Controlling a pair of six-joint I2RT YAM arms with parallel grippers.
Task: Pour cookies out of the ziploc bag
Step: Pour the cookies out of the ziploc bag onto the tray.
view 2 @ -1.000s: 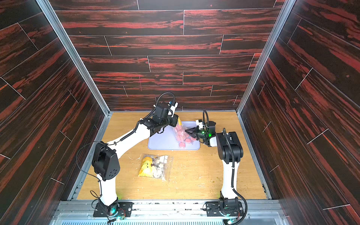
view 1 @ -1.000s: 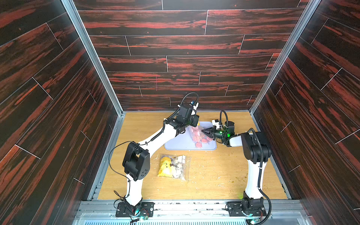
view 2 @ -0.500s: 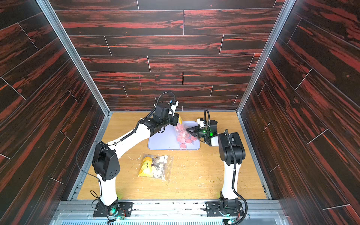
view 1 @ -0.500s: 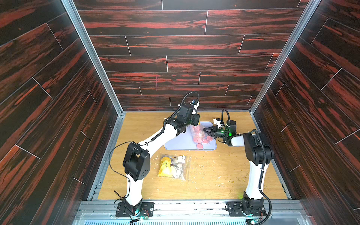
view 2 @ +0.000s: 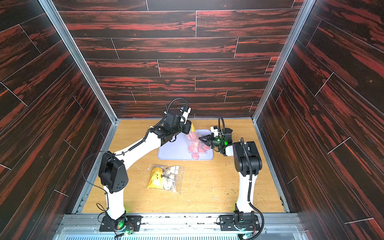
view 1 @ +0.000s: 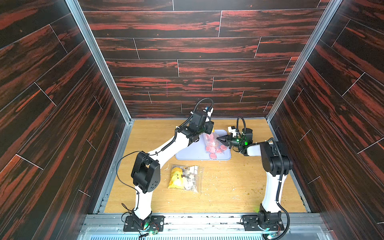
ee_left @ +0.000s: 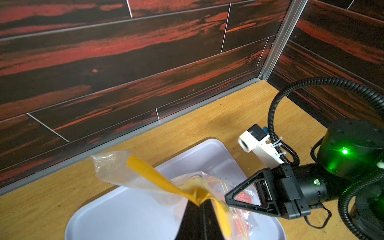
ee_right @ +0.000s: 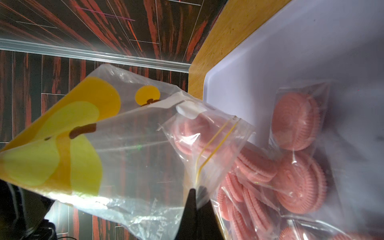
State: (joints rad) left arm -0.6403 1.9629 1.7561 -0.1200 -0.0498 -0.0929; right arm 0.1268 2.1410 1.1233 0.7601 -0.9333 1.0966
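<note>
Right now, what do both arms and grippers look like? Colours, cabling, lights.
Left arm and right arm: white links, black joint housings, black corrugated cables. Right gripper: black, triangular open-frame fingers, white camera bracket, green lights behind. Left gripper: black tapered fingers.

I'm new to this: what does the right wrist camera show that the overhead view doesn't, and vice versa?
Only the right wrist view: ridges on the pink cookies, their clear wrappers, the yellow seal line on the ziploc bag. Only a top view: a second bag lying on the wooden table, and both whole arms. Both: the lilac tray with cookies on it, and the ziploc bag held above.
</note>
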